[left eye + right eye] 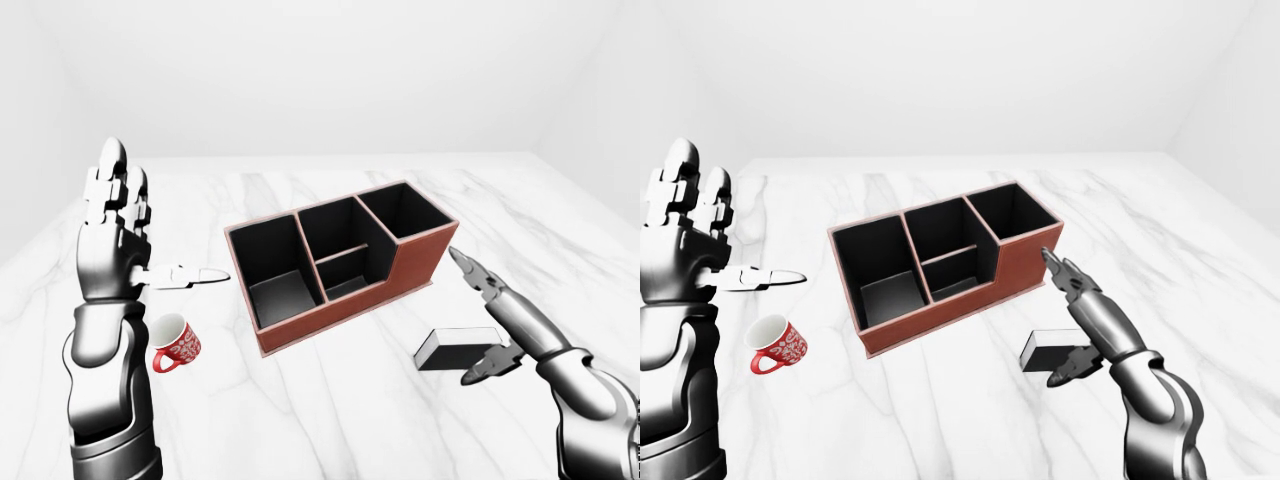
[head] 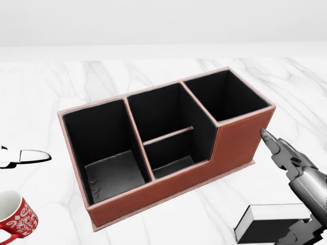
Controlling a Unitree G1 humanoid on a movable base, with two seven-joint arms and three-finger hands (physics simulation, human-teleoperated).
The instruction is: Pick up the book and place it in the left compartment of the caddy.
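The black book (image 1: 455,348) with white page edges stands on its edge on the marble table, right of and below the caddy in the left-eye view. My right hand (image 1: 470,315) hovers over it, open: the long fingers (image 2: 278,148) point up-left toward the caddy's right end, and the thumb curls at the book's lower edge. Nothing is gripped. The red-brown caddy (image 2: 168,191) has black-lined compartments, and the left compartment (image 2: 115,176) holds nothing. My left hand (image 1: 165,215) is raised upright at the left, open and apart from everything.
A red mug (image 1: 176,343) with a white pattern stands on the white marble table (image 1: 330,410), left of the caddy and just below my left hand. The caddy's middle section is split by a low divider (image 2: 168,135). White walls rise behind.
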